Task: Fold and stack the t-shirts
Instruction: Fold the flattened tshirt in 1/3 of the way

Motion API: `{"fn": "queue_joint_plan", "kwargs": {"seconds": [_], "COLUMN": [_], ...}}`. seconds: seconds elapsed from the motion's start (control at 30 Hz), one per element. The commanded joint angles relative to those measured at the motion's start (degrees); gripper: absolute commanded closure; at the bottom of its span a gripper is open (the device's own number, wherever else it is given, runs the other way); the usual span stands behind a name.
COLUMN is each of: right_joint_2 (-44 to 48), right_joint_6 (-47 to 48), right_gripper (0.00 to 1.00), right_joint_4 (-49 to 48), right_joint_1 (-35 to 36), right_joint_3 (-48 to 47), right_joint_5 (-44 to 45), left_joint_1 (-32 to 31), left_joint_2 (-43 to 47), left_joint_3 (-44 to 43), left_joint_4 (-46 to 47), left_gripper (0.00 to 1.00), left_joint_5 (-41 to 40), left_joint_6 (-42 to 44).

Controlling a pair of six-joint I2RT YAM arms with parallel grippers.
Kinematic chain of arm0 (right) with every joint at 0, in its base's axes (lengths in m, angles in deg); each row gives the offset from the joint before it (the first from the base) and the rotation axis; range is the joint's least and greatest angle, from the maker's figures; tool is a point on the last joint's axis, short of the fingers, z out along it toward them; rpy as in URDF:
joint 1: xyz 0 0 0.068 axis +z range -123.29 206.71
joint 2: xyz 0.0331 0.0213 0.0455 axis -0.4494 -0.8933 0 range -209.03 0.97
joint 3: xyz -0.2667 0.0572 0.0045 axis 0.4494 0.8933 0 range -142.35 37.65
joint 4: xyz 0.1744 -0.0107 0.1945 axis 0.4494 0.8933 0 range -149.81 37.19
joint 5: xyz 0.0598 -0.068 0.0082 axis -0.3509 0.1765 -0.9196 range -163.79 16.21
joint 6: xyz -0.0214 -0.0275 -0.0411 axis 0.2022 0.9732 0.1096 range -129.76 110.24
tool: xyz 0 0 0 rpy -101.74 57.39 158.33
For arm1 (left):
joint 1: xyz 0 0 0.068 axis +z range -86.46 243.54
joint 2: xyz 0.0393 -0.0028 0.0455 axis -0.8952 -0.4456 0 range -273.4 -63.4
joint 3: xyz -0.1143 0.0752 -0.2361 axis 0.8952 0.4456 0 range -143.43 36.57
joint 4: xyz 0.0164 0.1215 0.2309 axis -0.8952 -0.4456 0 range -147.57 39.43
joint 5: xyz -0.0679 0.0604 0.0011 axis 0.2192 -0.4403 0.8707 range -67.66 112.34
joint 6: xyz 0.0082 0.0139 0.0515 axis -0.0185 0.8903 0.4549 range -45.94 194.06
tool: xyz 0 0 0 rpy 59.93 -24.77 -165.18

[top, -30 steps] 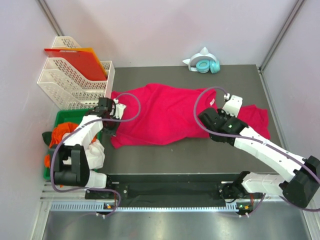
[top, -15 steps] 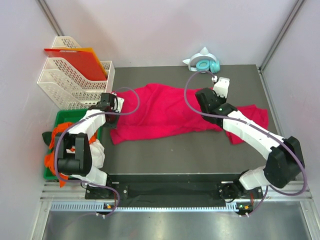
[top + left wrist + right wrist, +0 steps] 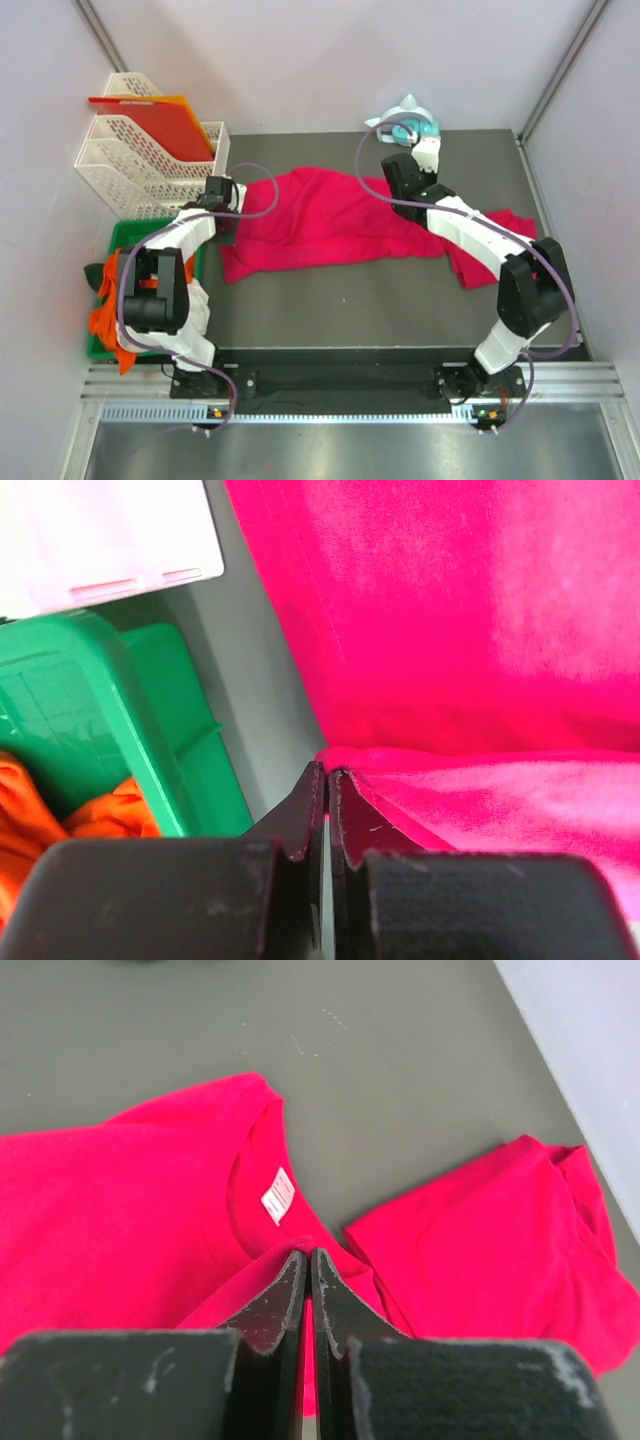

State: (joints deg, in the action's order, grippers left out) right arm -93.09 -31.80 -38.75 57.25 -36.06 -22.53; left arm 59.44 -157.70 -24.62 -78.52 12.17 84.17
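From above, the right arm [image 3: 470, 228] covers the strip where the t-shirt [image 3: 320, 215] meets the crimson cloth [image 3: 512, 222] at the right, so whether they are one garment cannot be told; in the left wrist view the t-shirt runs off the top and right edges, the green bin [image 3: 100, 710] off the left; how much fabric sits inside the closed left tool [image 3: 325, 772] and right tool [image 3: 306, 1252] is hidden.

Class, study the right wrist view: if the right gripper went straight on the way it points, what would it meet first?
Probably the t-shirt, by its white neck label: the right gripper, shut, has that cloth at its tips. Depth is unclear.
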Motion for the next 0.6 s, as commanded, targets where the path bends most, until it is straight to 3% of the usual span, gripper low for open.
{"fn": "queue_joint_plan", "kwargs": {"seconds": [0.0,0.33,0.57], "right_joint_2": [-2.7,-9.39,-3.68], "right_joint_6": [1.3,0.25,0.16], "right_gripper": [1.0,1.0,1.0], "right_joint_4": [-2.69,-2.69,-5.33], "right_joint_1": [-1.54,-3.65,-4.79], "right_joint_3": [-3.89,-8.73,-6.88], "right_joint_5": [-1.69,-2.75,0.41], "left_joint_1": [0.32,0.58,0.58], "left_joint_2": [-2.02,-5.28,-2.29], "left_joint_3": [-2.71,-4.03,-4.12], "left_joint_4": [2.89,4.91,4.48], "left_gripper": [1.0,1.0,1.0], "left_joint_5": [-1.34,-3.62,-2.04], "left_joint_6": [-1.14,-0.7,-0.62]}}
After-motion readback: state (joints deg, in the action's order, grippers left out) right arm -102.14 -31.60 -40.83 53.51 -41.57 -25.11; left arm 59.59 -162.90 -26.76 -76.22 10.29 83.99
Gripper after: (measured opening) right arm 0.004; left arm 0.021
